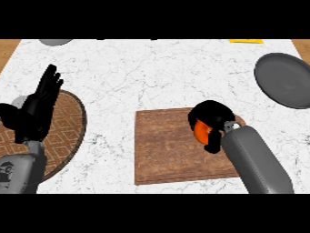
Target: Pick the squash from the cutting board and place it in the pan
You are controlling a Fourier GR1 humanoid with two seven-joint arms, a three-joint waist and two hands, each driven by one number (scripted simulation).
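Observation:
An orange squash (202,131) lies at the right side of the brown wooden cutting board (165,150); only a small patch of it shows. My right hand (211,116) is curled over it and hides most of it. The dark grey pan (289,80) sits at the far right of the counter, up and to the right of that hand, with nothing inside. My left hand (31,107) rests open at the left, fingers up.
A round brown patterned mat (67,123) lies under my left hand at the counter's left side. A grey object (55,42) shows at the top left edge and a yellow one (246,41) at the top right. White marble counter lies between board and pan.

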